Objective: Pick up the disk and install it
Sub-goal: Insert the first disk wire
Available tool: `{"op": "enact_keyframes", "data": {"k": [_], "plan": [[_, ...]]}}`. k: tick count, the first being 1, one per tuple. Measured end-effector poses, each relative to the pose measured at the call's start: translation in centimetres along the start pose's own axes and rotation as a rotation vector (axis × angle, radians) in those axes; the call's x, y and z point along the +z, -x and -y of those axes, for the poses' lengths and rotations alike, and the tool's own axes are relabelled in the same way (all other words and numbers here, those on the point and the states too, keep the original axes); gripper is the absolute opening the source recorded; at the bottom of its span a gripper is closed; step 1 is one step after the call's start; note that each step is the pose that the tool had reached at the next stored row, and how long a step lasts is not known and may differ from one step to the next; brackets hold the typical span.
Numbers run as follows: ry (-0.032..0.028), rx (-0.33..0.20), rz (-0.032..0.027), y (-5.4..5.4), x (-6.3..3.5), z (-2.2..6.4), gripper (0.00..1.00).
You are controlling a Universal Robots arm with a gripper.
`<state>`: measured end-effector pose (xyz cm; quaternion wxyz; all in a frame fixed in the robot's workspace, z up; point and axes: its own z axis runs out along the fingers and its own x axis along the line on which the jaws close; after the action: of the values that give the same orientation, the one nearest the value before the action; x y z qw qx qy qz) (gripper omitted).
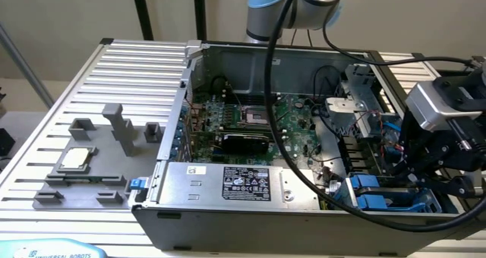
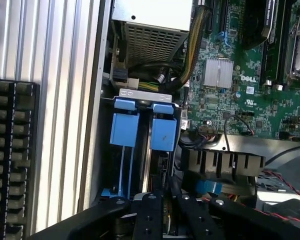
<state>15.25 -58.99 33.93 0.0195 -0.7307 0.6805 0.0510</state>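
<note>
The disk point(image 2: 163, 134) stands on edge in the drive bay at the open computer case's corner, its bright blue carrier end facing the power supply. A second blue carrier point(image 2: 125, 129) sits in the slot beside it. My gripper point(image 2: 166, 212) hangs over the bay with its black fingers point(image 2: 147, 215) close together on either side of the disk's near edge. In the exterior view the gripper point(image 1: 421, 175) is low at the case's right end, just past the two blue carriers, and the disk point(image 1: 365, 182) is the one nearer the motherboard.
The grey power supply point(image 1: 243, 184) lies along the case's front wall, with the motherboard point(image 1: 251, 121) behind it. A thick black cable point(image 1: 279, 127) loops across the case. Grey fixtures and a small silver chip point(image 1: 76, 158) sit on the slatted table point(image 1: 136, 58) at the exterior view's left.
</note>
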Motion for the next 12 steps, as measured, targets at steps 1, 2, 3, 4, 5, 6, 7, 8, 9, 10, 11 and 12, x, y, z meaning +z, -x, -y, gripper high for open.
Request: {"op": "enact_keyframes", "data": {"k": [1,2,3,4,5,6,7,8,9,10,11,12], "plan": [[-0.0014,0.008,0.0000,0.00,0.00,0.00,0.16],[-0.0026,0.016,0.0002,0.00,0.00,0.00,0.16],[-0.0038,0.022,0.0007,0.00,0.01,-0.01,0.16],[-0.0048,0.027,0.0011,0.01,0.00,-0.04,0.16],[-0.0055,0.030,0.0012,0.03,-0.07,-0.08,0.16],[-0.0062,0.032,0.0014,0.07,-0.21,-0.13,0.16],[-0.0068,0.033,0.0011,0.12,-0.43,-0.18,0.16],[-0.0072,0.034,0.0011,0.16,-0.64,-0.24,0.16],[-0.0077,0.036,0.0011,0.19,-0.81,-0.27,0.16],[-0.0086,0.038,0.0002,0.20,-0.85,-0.29,0.16],[-0.0109,0.041,-0.0015,0.19,-0.84,-0.32,0.16],[-0.0146,0.044,-0.0051,0.19,-0.85,-0.35,0.16]]}}
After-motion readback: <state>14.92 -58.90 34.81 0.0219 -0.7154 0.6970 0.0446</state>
